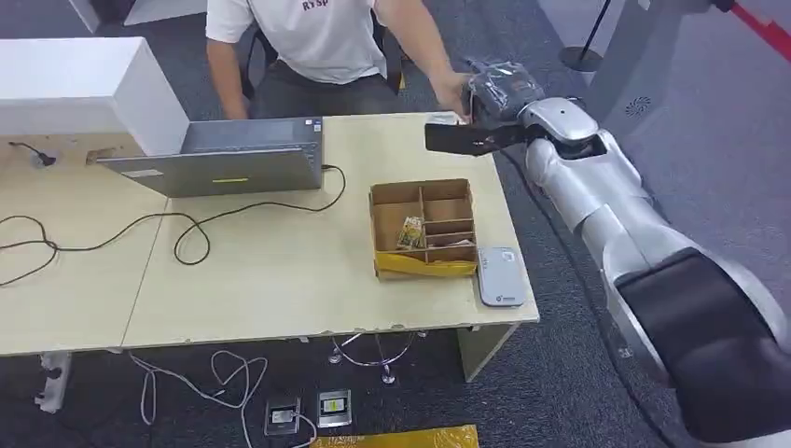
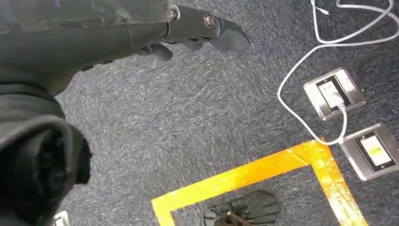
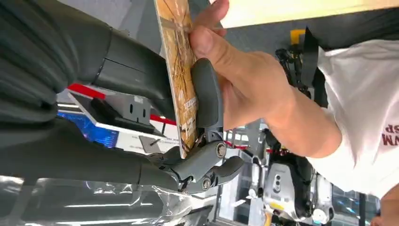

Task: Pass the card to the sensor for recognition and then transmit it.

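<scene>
My right hand (image 1: 499, 93) is stretched out past the table's far right corner. It pinches a yellow-brown printed card (image 3: 178, 70) between its thumb (image 3: 207, 94) and fingers. A person's hand (image 3: 240, 75) grips the same card from the other side; that hand (image 1: 453, 90) meets mine in the head view. The grey-white card sensor (image 1: 499, 275) lies flat on the table (image 1: 280, 280) near its front right corner. My left hand (image 2: 202, 30) hangs over the carpet with fingers loosely apart, holding nothing.
A cardboard divider box (image 1: 424, 229) with another card (image 1: 410, 231) in it stands left of the sensor. A laptop (image 1: 224, 159) and black cables (image 1: 187, 233) lie further left. The person in a white shirt (image 1: 317, 37) sits behind the table. Floor sockets (image 2: 334, 92) and orange tape (image 2: 244, 176) are below.
</scene>
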`<state>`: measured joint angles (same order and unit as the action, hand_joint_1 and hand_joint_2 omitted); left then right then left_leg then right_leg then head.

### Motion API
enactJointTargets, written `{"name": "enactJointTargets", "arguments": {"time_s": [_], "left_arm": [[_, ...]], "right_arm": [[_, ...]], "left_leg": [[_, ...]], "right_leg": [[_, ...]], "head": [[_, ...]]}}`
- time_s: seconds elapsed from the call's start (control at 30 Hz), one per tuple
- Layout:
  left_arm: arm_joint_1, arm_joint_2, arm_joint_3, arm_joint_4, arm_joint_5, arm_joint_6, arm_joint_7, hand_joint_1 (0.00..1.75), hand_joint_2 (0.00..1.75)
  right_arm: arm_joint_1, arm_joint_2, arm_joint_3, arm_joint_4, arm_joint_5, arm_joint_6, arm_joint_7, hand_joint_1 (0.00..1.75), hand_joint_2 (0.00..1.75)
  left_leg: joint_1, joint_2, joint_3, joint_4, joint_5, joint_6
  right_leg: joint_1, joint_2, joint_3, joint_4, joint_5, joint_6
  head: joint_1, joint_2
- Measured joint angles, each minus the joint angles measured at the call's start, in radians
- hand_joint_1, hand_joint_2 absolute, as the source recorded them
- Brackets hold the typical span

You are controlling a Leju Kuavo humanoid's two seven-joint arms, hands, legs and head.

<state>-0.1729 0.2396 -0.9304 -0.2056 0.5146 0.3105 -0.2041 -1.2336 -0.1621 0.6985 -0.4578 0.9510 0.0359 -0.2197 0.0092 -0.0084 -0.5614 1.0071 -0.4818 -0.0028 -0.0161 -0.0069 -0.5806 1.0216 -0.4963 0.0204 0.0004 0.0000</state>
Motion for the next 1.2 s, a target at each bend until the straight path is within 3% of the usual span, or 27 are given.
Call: {"name": "enactJointTargets", "arguments": {"time_s": [0.17,0.2,0.23,0.27,0.6,0.9,1.03,1.2], "left_arm": [[0.001,0.002,-0.003,0.000,-0.002,-0.003,0.000,0.00,0.00],[0.002,0.002,-0.004,0.000,-0.002,-0.004,0.000,0.00,0.00],[0.002,0.003,-0.004,0.000,-0.002,-0.004,0.000,0.00,0.00],[0.002,0.003,-0.005,0.000,-0.002,-0.004,0.000,0.00,0.00],[0.002,0.002,-0.008,0.000,-0.002,0.003,0.000,0.00,0.00],[0.005,-0.005,-0.008,0.000,0.010,0.024,0.000,0.00,0.00],[0.006,-0.009,-0.008,0.000,0.021,0.029,0.000,0.00,0.00],[0.007,-0.013,-0.008,0.000,0.030,0.026,0.000,0.00,0.00]], "right_arm": [[0.001,0.011,0.013,0.023,0.002,-0.001,0.005,1.75,1.75],[0.001,0.011,0.016,0.027,0.002,-0.001,0.007,0.17,1.75],[0.001,0.013,0.018,0.030,0.003,-0.001,0.007,0.17,1.75],[0.001,0.014,0.020,0.035,0.003,-0.002,0.008,0.00,1.75],[0.001,0.014,0.029,0.060,-0.035,-0.062,0.006,0.00,1.75],[-0.024,0.013,-0.029,0.058,-0.203,-0.101,-0.062,0.00,1.75],[-0.023,0.012,-0.080,0.035,-0.297,-0.041,-0.100,0.00,1.75],[0.015,0.006,-0.117,-0.032,-0.418,0.109,-0.119,0.00,1.75]], "left_leg": [[0.000,0.000,0.000,0.000,0.000,0.000],[0.000,0.000,0.000,0.000,0.000,0.000],[0.000,0.000,0.000,0.000,0.000,0.000],[0.000,0.000,0.000,0.000,0.000,0.000],[0.000,0.000,0.001,0.000,0.000,0.000],[0.000,0.001,0.001,0.000,0.000,0.000],[0.000,0.001,0.001,0.000,0.000,0.000],[0.000,0.001,0.001,0.000,0.000,0.000]], "right_leg": [[0.000,0.000,0.000,0.000,0.000,0.000],[0.000,0.000,0.000,0.000,0.000,0.000],[0.000,0.000,0.000,0.000,0.000,0.000],[0.000,0.000,0.000,0.000,0.000,0.000],[0.000,0.001,0.000,0.000,0.000,0.000],[0.000,0.002,0.000,0.000,0.000,0.000],[0.000,0.002,0.000,0.000,0.000,0.000],[0.000,0.002,0.000,0.000,0.000,0.000]], "head": [[0.000,0.000],[0.000,0.000],[0.000,0.000],[0.000,0.000],[0.000,0.000],[0.000,0.000],[0.000,0.000],[0.000,0.000]]}}
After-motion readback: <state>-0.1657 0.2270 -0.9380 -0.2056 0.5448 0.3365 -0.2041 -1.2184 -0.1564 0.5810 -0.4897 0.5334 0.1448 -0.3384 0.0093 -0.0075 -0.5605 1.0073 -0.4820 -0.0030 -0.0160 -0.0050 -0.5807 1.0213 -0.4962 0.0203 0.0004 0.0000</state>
